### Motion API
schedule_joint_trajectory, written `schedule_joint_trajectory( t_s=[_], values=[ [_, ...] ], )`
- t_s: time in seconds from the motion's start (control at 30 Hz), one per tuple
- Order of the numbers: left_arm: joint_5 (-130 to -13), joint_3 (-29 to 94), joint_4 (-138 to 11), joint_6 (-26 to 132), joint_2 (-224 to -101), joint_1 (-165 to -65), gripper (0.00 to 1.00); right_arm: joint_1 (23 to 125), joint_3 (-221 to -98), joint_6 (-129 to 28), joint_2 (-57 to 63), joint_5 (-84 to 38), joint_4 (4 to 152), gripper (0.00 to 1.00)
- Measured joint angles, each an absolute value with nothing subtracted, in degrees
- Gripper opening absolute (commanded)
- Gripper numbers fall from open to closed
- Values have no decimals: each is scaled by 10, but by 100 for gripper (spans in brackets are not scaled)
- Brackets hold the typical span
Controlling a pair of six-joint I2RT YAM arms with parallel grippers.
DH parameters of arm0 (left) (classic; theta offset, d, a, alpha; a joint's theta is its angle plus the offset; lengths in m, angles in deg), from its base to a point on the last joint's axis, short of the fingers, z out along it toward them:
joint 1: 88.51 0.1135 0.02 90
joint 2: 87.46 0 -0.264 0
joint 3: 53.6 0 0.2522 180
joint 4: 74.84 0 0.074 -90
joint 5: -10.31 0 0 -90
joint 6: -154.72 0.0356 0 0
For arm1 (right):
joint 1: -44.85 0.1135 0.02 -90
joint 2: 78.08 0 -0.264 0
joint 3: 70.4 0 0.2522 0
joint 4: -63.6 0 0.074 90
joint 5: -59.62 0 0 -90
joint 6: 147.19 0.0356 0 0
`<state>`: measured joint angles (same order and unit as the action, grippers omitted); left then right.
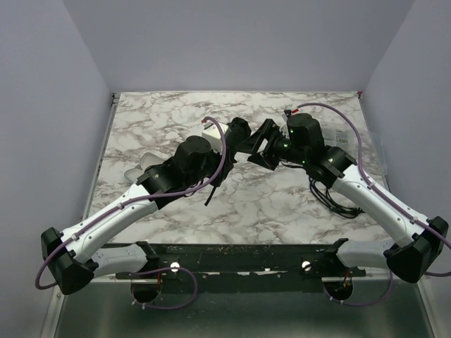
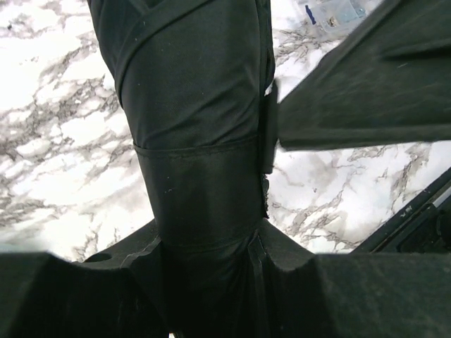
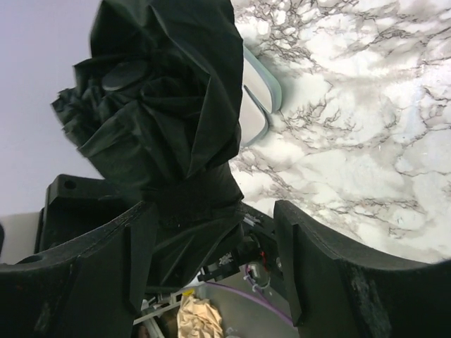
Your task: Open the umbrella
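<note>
The black folded umbrella (image 1: 243,144) is held above the marble table between both arms. In the left wrist view its wrapped black canopy (image 2: 197,105) runs up from between my left gripper's (image 2: 211,274) jaws, which are shut on it. My left gripper (image 1: 234,131) comes from the left. My right gripper (image 1: 264,146) meets it from the right, open. In the right wrist view the bunched canopy (image 3: 162,91) lies against the left finger (image 3: 91,274), with a gap to the right finger (image 3: 331,274). One right finger (image 2: 366,77) touches the umbrella's side in the left wrist view.
A pale mint clamshell case (image 3: 259,91) lies on the table behind the umbrella, also in the top view (image 1: 210,131). A coiled black cable (image 1: 335,197) lies at the right. A small clear packet (image 2: 331,13) lies at the far right. Grey walls surround the table (image 1: 176,113).
</note>
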<state>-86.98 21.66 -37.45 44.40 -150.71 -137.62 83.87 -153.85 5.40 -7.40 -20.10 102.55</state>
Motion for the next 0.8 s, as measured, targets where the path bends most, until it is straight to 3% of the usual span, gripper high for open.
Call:
schedule_joint_trajectory(
  t_s=[0.5, 0.7, 0.8],
  values=[
    [-865, 223, -381, 494, -1525, -1374, 0, 843, -1544, 80, -55, -192, 976, 66],
    [-865, 221, -381, 500, -1522, -1374, 0, 843, -1543, 90, -55, -192, 952, 53],
    [-865, 221, -382, 502, -1519, -1374, 0, 844, -1529, 95, -57, -192, 938, 42]
  ],
)
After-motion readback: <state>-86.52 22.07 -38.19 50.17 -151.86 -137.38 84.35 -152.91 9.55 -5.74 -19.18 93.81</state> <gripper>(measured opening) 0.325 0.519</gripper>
